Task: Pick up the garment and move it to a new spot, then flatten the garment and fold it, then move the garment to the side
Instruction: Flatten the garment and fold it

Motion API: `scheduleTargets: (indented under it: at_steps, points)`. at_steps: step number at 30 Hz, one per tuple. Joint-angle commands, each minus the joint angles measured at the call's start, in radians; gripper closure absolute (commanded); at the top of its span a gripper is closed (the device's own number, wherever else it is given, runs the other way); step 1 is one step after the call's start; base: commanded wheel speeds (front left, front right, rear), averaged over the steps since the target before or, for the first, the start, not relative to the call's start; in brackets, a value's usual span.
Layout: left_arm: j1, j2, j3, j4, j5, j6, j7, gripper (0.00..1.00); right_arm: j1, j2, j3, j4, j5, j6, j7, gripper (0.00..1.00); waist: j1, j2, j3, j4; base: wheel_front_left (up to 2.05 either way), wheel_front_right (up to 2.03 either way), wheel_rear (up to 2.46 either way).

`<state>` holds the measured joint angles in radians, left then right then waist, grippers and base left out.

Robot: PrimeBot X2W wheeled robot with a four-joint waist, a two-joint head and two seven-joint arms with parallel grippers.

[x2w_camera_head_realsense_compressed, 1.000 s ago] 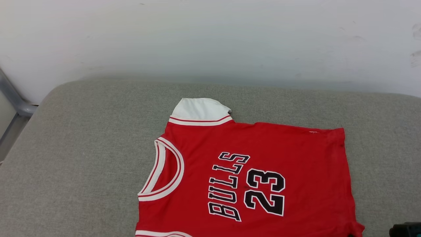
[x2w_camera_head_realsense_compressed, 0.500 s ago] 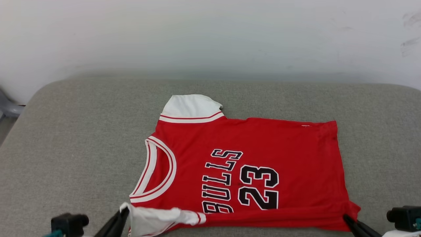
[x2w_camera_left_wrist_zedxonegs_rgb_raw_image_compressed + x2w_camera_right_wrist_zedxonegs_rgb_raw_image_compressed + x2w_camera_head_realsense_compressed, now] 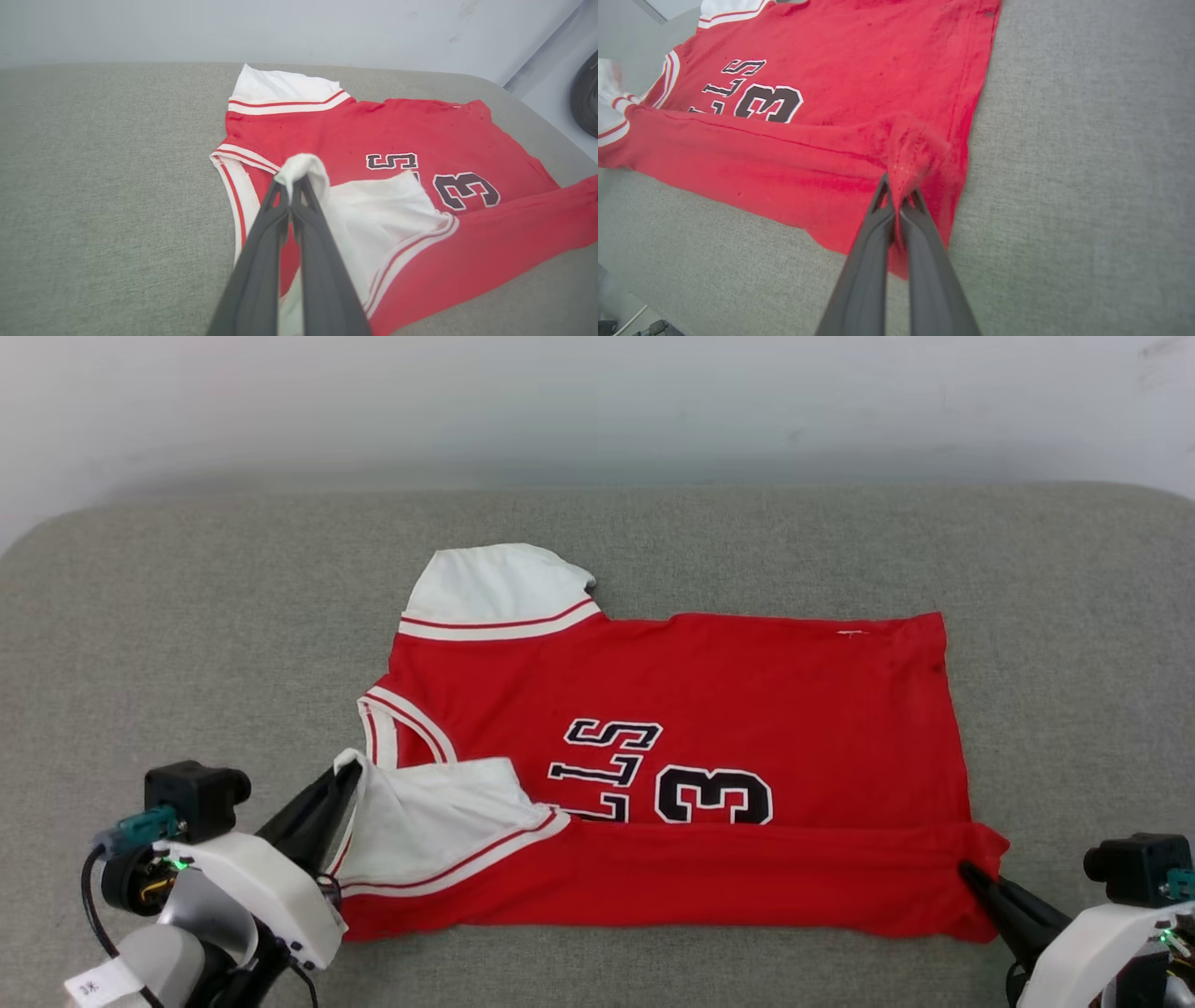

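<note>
Red cloth now covers more of the shirt's (image 3: 766,709) front than it did half a second ago. The near long edge was then barely lifted and lay across the foot of the lettering (image 3: 607,761). It has since been carried farther toward the wall (image 3: 597,401), leaving only the ends of the letters and a 3 uncovered. A second ago the shirt lay flat with its near edge already held. The whole head view has shifted too, which is the camera's doing, not the shirt's.

The left arm (image 3: 252,887) has its jaws closed on the near white sleeve (image 3: 429,817). The right arm (image 3: 1092,933) has its jaws closed on the red hem corner (image 3: 976,859), pinched into a small peak. The shirt lies near the middle of the grey cushion (image 3: 187,635), collar to the robot's left and hem to its right.

I take this as the lengthwise fold under way, roughly a third laid over. The move to the side is not yet done.

The far edge runs straight, with the far sleeve (image 3: 495,583) jutting past it. Bare cushion separates that sleeve from the wall, and wide bare stretches open to left and right, so either side could take the folded shirt. In the right wrist view the cushion's front edge is not far from the fold line, so there is less room that way.
</note>
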<state>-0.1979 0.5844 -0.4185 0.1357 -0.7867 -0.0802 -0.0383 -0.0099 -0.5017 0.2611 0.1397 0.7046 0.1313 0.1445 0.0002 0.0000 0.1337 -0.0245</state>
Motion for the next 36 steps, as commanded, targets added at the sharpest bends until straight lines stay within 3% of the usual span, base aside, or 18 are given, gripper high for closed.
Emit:
scheduleTargets:
  at_steps: [1,9,17,18,19,20,30,36]
  points:
    - [-0.026,-0.001,-0.003,0.014,0.005,-0.01,0.001,1.0,-0.019,-0.004,0.007,0.006,0.003,-0.001,0.005,1.0,-0.0002,0.0,0.027,-0.013,0.0,0.0,0.0]
    - [-0.17,-0.027,-0.059,0.209,0.02,-0.039,0.001,1.0,-0.088,-0.008,0.055,0.048,0.005,-0.001,0.02,1.0,-0.0002,0.0,0.11,-0.031,0.0,0.0,0.0]
    - [-0.224,-0.056,-0.139,0.363,0.041,-0.047,-0.051,1.0,-0.095,0.015,0.062,0.084,0.022,-0.001,0.017,1.0,-0.0002,0.0,0.106,-0.024,0.0,0.0,0.0]
    - [-0.227,-0.06,-0.144,0.377,0.044,-0.047,-0.055,0.77,-0.095,0.017,0.059,0.086,0.021,-0.001,0.015,0.95,-0.0002,0.0,0.1,-0.022,0.0,0.0,0.0]
    - [-0.231,-0.062,-0.15,0.39,0.047,-0.048,-0.058,0.2,-0.095,0.021,0.054,0.087,0.022,-0.001,0.011,0.46,-0.0002,0.0,0.094,-0.02,0.0,0.0,0.0]
    - [-0.238,-0.063,-0.154,0.401,0.054,-0.048,-0.064,0.0,-0.095,0.022,0.046,0.087,0.018,-0.001,0.002,0.0,-0.0002,0.0,0.085,-0.017,0.0,0.0,0.0]
    - [-0.291,-0.033,-0.189,0.417,0.058,-0.049,-0.033,0.0,-0.056,0.039,-0.032,0.051,-0.029,-0.001,-0.022,0.0,-0.0002,0.0,-0.008,0.018,0.0,0.0,0.0]
    - [-0.326,0.013,-0.241,0.343,-0.009,-0.049,0.129,0.0,-0.025,0.051,-0.071,0.011,-0.062,-0.001,0.002,0.0,-0.0002,0.0,-0.054,0.034,0.0,0.0,0.0]
